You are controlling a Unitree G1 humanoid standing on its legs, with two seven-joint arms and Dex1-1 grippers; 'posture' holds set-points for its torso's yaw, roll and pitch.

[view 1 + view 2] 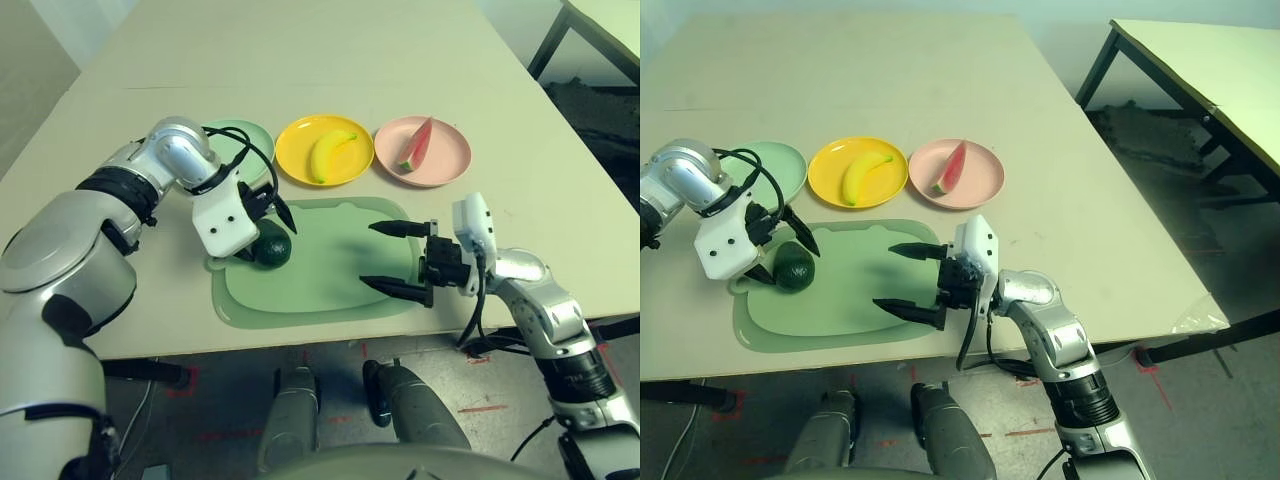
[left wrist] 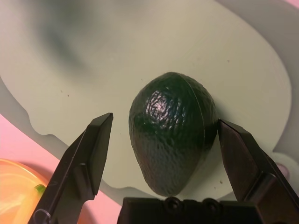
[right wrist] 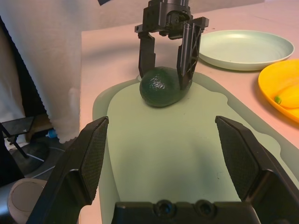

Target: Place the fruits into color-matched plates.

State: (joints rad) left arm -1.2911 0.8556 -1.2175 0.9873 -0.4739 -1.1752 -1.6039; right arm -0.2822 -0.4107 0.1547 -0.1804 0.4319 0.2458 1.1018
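**Operator:** Three plates, in order from the left, referenced to the mat?

**Technician:** Green mat (image 1: 320,285) lies flat on the counter (image 1: 300,60). Behind its far left corner: mint green plate (image 1: 780,165), partly covered by the left arm. Behind its far edge, centre: yellow plate (image 1: 300,160), carrying the banana (image 1: 330,152). Behind its far right corner: pink plate (image 1: 445,165), carrying the watermelon wedge (image 1: 417,145).

**Operator:** Avocado position?

**Technician:** Avocado (image 1: 272,247) rests on the mat at its left end, near the far edge, on no plate.

**Operator:** Left gripper state?

**Technician:** Left gripper (image 2: 161,135) points steeply down over the mat's left end. Jaws are spread, one finger on each side of the avocado. In the left wrist view one finger stands apart from the fruit; the other sits at its skin, and contact cannot be confirmed. The fruit lies on the mat, not lifted.

**Operator:** Right gripper state?

**Technician:** Right gripper (image 1: 392,258) hovers level over the mat's right end, pointing toward the avocado. Jaws are spread wide, with nothing between them. It stands well apart from the avocado.
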